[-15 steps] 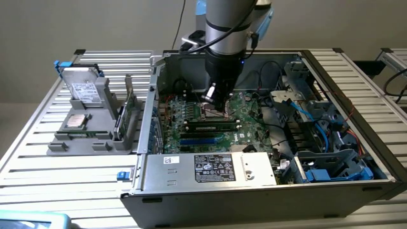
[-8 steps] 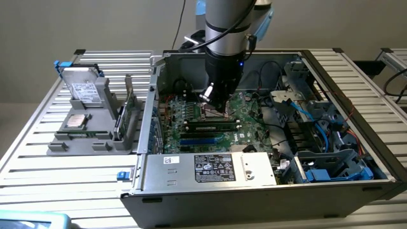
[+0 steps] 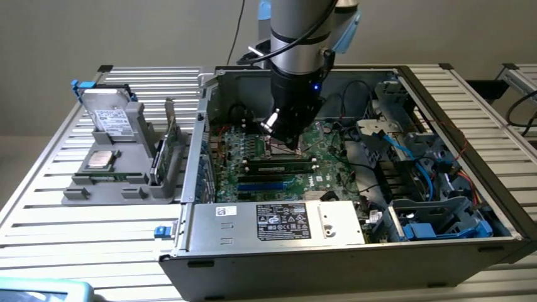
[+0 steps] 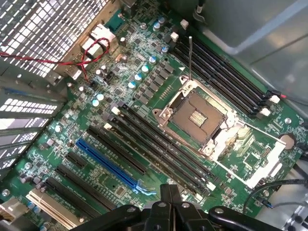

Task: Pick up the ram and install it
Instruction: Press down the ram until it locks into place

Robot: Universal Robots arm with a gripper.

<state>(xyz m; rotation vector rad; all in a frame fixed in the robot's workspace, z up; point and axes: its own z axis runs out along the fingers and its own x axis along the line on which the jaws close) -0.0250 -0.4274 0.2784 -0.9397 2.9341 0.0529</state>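
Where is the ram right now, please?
The ram sits in a motherboard slot inside the computer case, just below the gripper in the exterior view.

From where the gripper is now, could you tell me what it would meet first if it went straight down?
Probably the motherboard, near the memory slots beside the CPU socket. The shut gripper points there; depth is unclear.

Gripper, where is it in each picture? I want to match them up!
Exterior view: the gripper hangs down inside the open computer case, near the picture's middle, just above the green motherboard.
Wrist view: the gripper is the dark pair of fingers pressed together, close to one end of the blue slot.
Shared landmark: the green motherboard lies under the gripper in both.
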